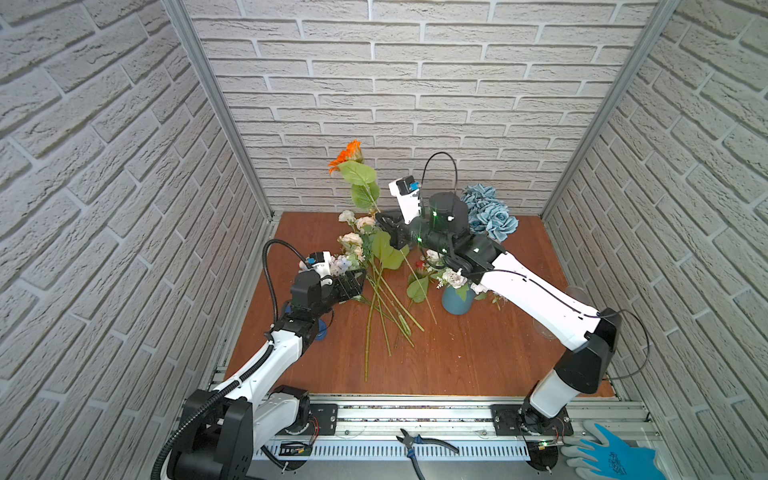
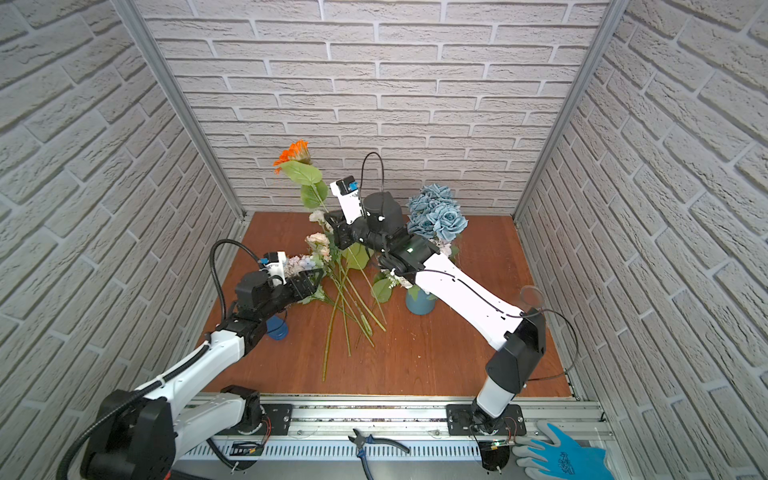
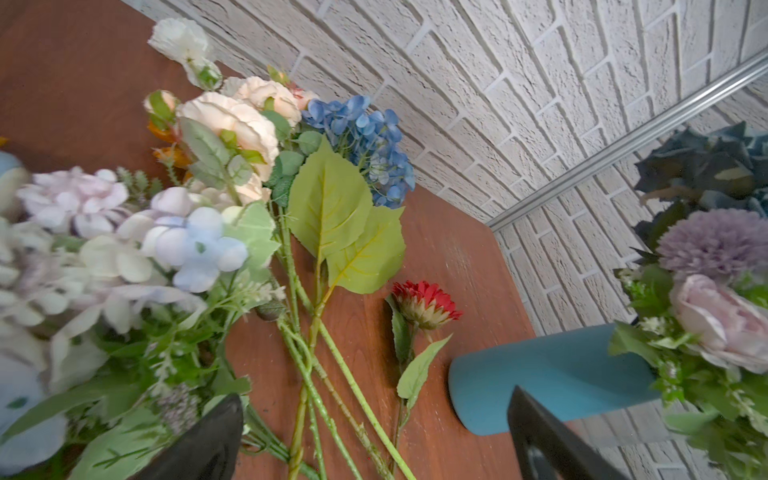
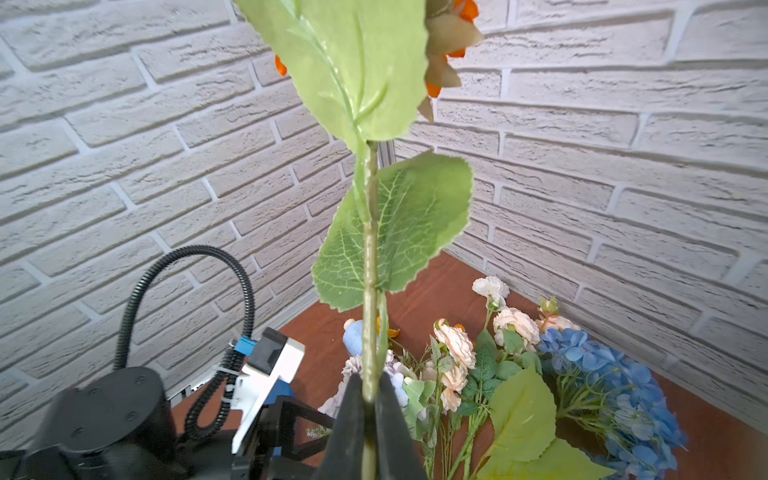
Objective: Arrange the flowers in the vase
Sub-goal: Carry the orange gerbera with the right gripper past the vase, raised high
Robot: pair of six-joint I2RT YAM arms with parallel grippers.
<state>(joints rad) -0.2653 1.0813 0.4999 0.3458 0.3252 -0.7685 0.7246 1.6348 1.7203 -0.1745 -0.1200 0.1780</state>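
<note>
The right wrist view alone shows the right gripper (image 4: 369, 392) clamped on the orange flower stem (image 4: 370, 249). The left gripper (image 3: 374, 436) gapes near the loose flowers.

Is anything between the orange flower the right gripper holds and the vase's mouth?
Yes: the bunch in the vase crowds its mouth, and in both top views the right arm holding the orange flower crosses above it.
</note>
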